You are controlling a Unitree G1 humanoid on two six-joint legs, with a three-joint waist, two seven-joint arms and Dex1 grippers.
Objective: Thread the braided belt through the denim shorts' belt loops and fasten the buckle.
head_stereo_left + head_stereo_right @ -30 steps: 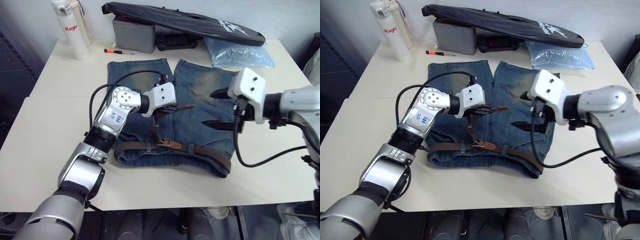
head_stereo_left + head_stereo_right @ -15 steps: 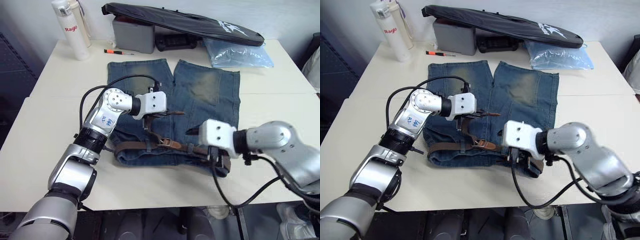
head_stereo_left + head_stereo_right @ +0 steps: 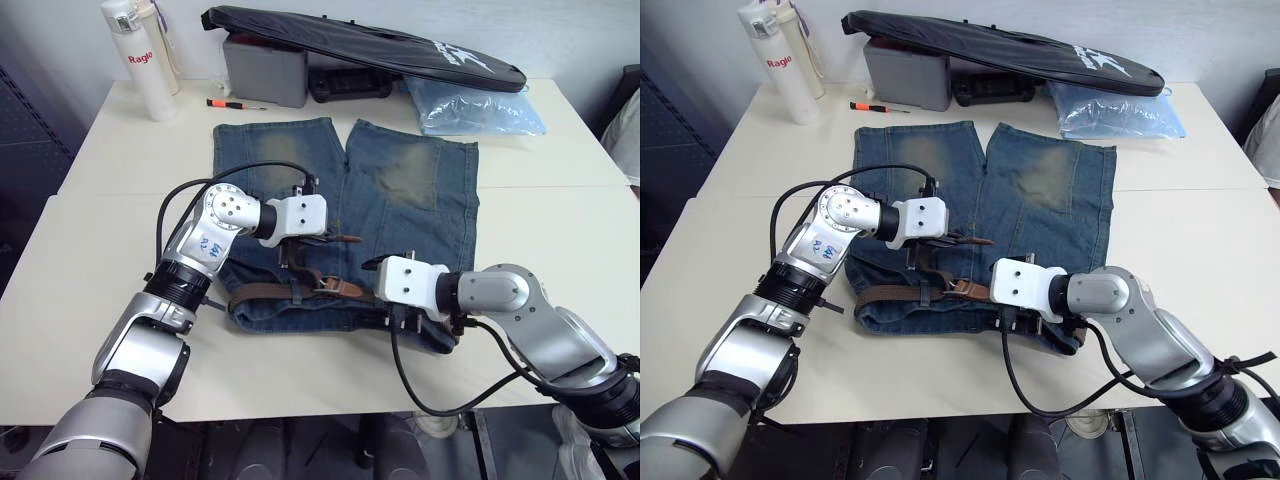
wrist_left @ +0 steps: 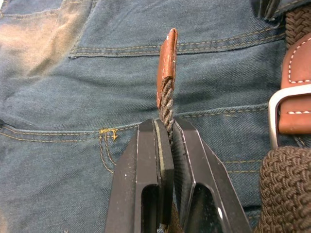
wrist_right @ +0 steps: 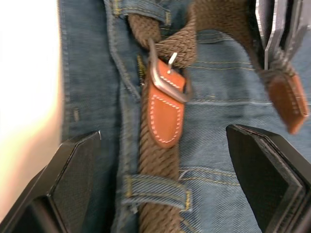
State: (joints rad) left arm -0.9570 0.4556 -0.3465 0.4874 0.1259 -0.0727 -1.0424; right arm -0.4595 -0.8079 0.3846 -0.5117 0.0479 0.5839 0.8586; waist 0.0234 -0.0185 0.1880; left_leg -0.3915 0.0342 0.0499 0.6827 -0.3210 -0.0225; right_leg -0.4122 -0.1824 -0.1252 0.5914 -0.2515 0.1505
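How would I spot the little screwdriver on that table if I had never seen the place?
Start at the tall white bottle at the table's far left corner, then look right toward the grey box. Between them lies the screwdriver, just beyond the denim shorts. Its orange-red handle and thin dark shaft single it out.

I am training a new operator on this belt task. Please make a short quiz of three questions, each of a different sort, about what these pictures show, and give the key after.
1. True or false: the left gripper is shut on the braided belt near its leather tip.
2. Multiple choice: the fingers of the right gripper are (A) shut on the buckle, (B) spread open on either side of the belt, (C) holding the screwdriver.
3. Fill in: the denim shorts lie flat on the ____.

Key: 1 true; 2 B; 3 table.
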